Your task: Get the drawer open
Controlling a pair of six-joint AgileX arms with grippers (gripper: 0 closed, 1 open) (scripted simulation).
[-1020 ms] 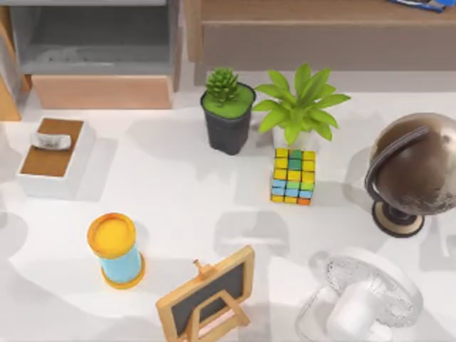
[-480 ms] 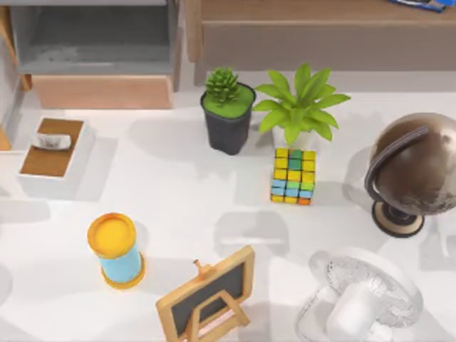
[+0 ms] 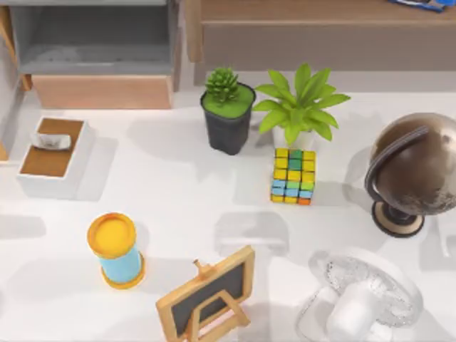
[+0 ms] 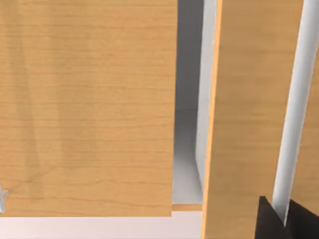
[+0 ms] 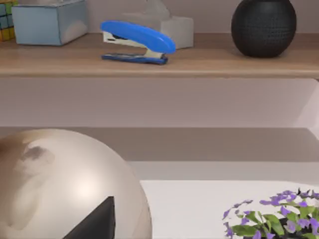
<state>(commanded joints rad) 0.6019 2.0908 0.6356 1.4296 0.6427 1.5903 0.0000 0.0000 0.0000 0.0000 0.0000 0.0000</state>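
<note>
Left gripper [image 4: 286, 220]: dark tips at the edge of the left wrist view, close against orange-tan wood panels; a pale strip runs between the tips.
Left grip state: cannot tell whether it is parted or closed.
Drawer [image 3: 6, 114]: one, a sliver at the table's far left edge in the top view, with a grey side wall and an orange-tan front.
Panels by the left gripper: one wide wood face [image 4: 89, 109] beyond the tips and one narrow wood board [image 4: 249, 99] right next to them, with a grey gap between the two.
Right gripper [image 5: 94, 221]: one dark tip, close in front of the globe [image 5: 60, 184].
Right grip state: cannot tell.
Beyond the right gripper: one shelf unit [image 5: 199, 64] carrying one blue stapler [image 5: 137, 42], one black ball-shaped object [image 5: 263, 26] and one pale blue box [image 5: 47, 22]; one purple-flowered plant [image 5: 271, 219] off to the side.
Table [image 3: 178, 192], top view: two potted plants, a succulent [image 3: 227, 110] and a leafy one [image 3: 299, 107]; one colour cube [image 3: 293, 175]; one white fan [image 3: 363, 296]; one small chalkboard [image 3: 206, 296]; one yellow-topped cylinder [image 3: 115, 249]; one white tissue box [image 3: 53, 157].
Open compartment [image 3: 100, 46]: one, grey-lined with a peach front, behind the tissue box.
</note>
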